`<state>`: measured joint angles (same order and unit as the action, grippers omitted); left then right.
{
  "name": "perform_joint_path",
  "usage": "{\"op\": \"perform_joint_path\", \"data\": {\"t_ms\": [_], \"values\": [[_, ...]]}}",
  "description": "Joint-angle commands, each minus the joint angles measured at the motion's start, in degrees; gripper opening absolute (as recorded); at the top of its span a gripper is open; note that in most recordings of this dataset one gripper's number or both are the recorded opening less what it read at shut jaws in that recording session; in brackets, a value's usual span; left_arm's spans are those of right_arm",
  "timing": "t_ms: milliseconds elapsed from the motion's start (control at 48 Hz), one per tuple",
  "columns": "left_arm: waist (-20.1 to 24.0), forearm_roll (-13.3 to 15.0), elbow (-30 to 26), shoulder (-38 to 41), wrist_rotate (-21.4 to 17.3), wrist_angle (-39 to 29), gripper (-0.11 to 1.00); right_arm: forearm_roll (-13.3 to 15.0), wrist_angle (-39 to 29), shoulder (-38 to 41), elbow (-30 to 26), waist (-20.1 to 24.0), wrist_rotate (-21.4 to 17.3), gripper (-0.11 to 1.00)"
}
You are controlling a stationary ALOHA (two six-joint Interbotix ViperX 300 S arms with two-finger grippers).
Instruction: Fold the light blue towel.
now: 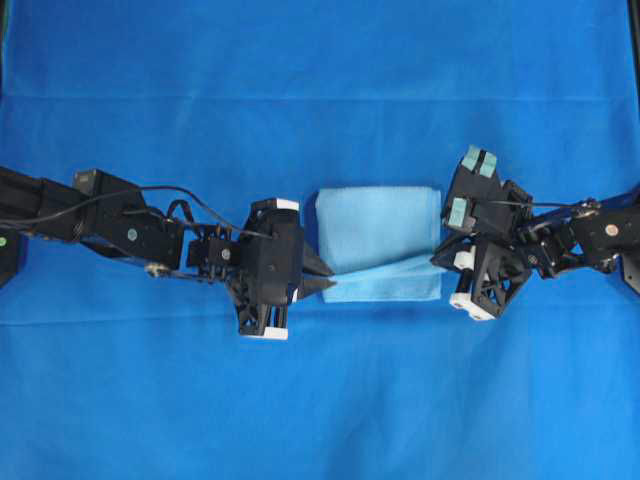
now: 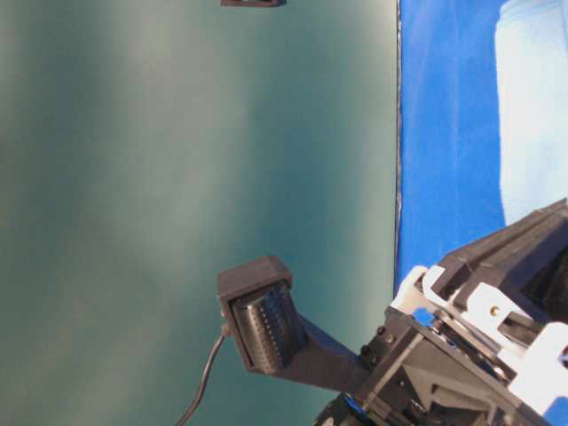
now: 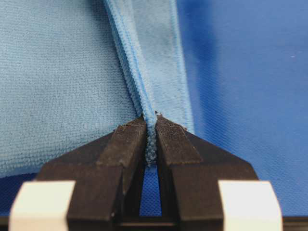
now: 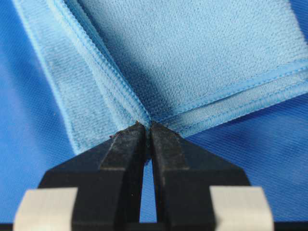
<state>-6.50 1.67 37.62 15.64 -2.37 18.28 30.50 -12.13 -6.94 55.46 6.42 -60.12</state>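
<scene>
Towel: the light blue towel (image 1: pixel 378 240) lay mid-sheet between both arms, partly folded.
Left gripper (image 1: pixel 328 286): clamped on the towel's hem at its left corner.
Right gripper (image 4: pixel 147 127): pinched the right corner.
Sheet: blue sheet (image 1: pixel 320 400) underneath.

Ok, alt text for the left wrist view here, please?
Close-up of the left end effector, its two black fingers pinched shut on the stitched hem of the light blue towel. The hem rises as a narrow ridge away from the fingertips, and the deep blue sheet fills the right.
</scene>
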Motion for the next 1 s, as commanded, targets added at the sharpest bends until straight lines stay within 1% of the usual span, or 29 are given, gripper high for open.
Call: {"op": "perform_joint_path", "data": {"t_ms": [0, 250, 291, 333, 375, 437, 458, 499, 541, 562, 583, 645, 770, 916, 978], "values": [[-0.53, -0.09, -0.7, -0.79, 0.09, 0.26, 0.05, -0.09, 0.09, -0.44, -0.44, 0.0, 0.09, 0.05], [-0.35, -0.09, -1.05, -0.7, 0.09, 0.26, 0.05, -0.09, 0.09, -0.26, -0.62, 0.0, 0.09, 0.06], [-0.35, -0.09, -1.23, -0.7, 0.09, 0.26, 0.08, -0.09, 0.09, -0.18, -0.79, 0.09, 0.09, 0.12], [-0.35, -0.09, -1.23, -0.7, 0.09, 0.26, 0.17, -0.09, 0.0, -0.18, -0.97, 0.0, 0.09, 0.24], [-0.35, -0.09, -1.32, -0.7, 0.09, 0.26, 0.29, -0.09, 0.18, -0.09, -1.14, 0.09, 0.09, 0.36], [-0.35, -0.09, -1.32, -0.79, 0.09, 0.26, 0.5, 0.0, 0.0, -0.09, -1.32, 0.26, 0.09, 0.55], [-0.35, -0.09, -1.32, -0.88, 0.09, 0.26, 0.56, 0.0, -0.18, -0.09, -1.41, 0.44, 0.09, 0.6], [-0.35, -0.09, -1.32, -1.14, 0.09, 0.09, 0.67, 0.0, -0.26, -0.26, -1.76, 0.7, 0.18, 0.66], [-0.35, -0.09, -1.32, -1.49, 0.0, -0.09, 0.77, 0.18, -0.44, -0.62, -1.93, 0.88, 0.35, 0.67], [-0.35, -0.09, -1.32, -1.67, -0.09, -0.26, 0.79, 0.18, -0.53, -0.88, -2.2, 0.97, 0.44, 0.65], [-0.35, -0.18, -1.23, -2.02, 0.0, -0.44, 0.78, 0.18, -0.79, -1.41, -2.46, 1.32, 0.79, 0.64], [-0.35, -0.09, -1.14, -3.25, -0.26, -1.14, 0.73, 0.26, -1.67, -2.99, -2.9, 1.93, 1.14, 0.61], [-0.35, -0.18, -0.97, -6.86, -0.53, -4.66, 0.66, 0.53, -4.75, -7.03, -3.87, 4.13, 1.23, 0.62], [-0.35, -0.09, -0.79, -13.45, -0.62, -10.46, 0.65, 1.23, -9.93, -13.36, -4.57, 8.17, 1.32, 0.62], [-0.35, -0.18, -0.26, -16.52, -0.7, -12.39, 0.65, 1.67, -11.87, -15.82, -4.48, 9.23, 1.32, 0.62]]}}
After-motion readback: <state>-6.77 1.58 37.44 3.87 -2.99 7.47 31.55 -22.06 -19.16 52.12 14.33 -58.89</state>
